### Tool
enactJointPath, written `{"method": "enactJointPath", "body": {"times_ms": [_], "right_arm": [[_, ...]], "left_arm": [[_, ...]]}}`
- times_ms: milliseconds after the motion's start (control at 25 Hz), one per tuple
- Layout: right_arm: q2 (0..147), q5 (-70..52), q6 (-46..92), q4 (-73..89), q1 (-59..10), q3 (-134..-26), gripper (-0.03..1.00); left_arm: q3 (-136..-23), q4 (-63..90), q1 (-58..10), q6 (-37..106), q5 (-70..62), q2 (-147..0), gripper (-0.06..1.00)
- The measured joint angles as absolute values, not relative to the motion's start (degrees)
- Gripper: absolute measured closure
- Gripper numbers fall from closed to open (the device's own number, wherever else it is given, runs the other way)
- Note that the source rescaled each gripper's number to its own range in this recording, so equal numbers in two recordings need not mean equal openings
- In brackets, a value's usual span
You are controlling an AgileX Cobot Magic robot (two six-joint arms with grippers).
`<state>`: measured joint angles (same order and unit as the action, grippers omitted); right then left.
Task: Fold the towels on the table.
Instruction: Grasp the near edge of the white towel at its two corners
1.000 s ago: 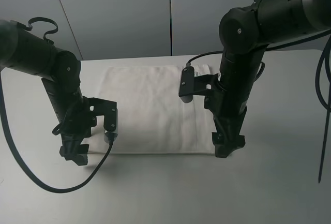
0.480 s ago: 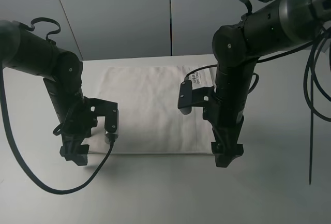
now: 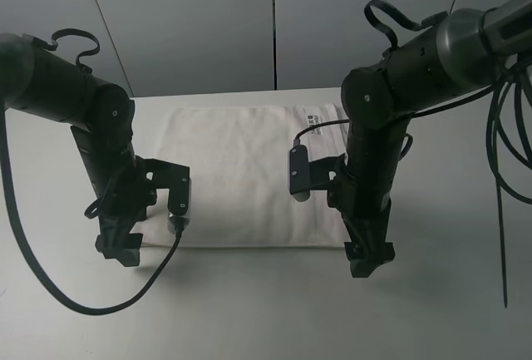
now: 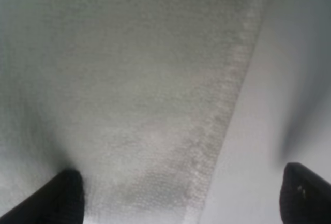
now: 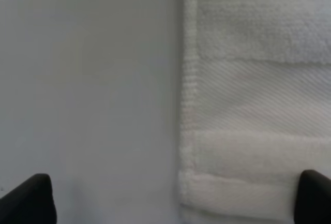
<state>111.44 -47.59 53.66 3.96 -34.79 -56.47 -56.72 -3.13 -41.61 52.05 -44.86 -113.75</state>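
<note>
- On the tabletop, in the high view, the white towel lies flat as a rectangle, toward the far edge and about midway between the two arms.
- A small dark-printed label shows near its far right corner, and a faint seam line runs front to back through its right part.
- The left end effector points down at the towel's near left corner, and the right end effector points down at the near right corner. From this view I cannot tell how far apart the fingers of either one stand, nor whether they touch the cloth.
- In the left wrist view, the left end effector is spread wide and grips nothing. One dark fingertip sits over the terry pile of the towel and the other over bare tabletop. The towel's hemmed edge runs between them.
- In the right wrist view, the right end effector is also spread wide and grips nothing. One fingertip is over the tabletop and the other over the towel, with the towel's edge between them.
- A flat woven band crosses the towel between two stretches of pile, and a thicker rolled edge lies nearest the fingertips.
</note>
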Motion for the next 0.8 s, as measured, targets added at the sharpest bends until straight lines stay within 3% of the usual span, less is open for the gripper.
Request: {"method": "enactJointPath", "body": {"times_ms": [800], "right_arm": [[113.0,-42.4,54.4,2.1,-34.8,-55.3,-0.03]], "left_arm": [[-56.7,-3.2,-41.6,51.8,-44.9,-113.8,-0.04]]}}
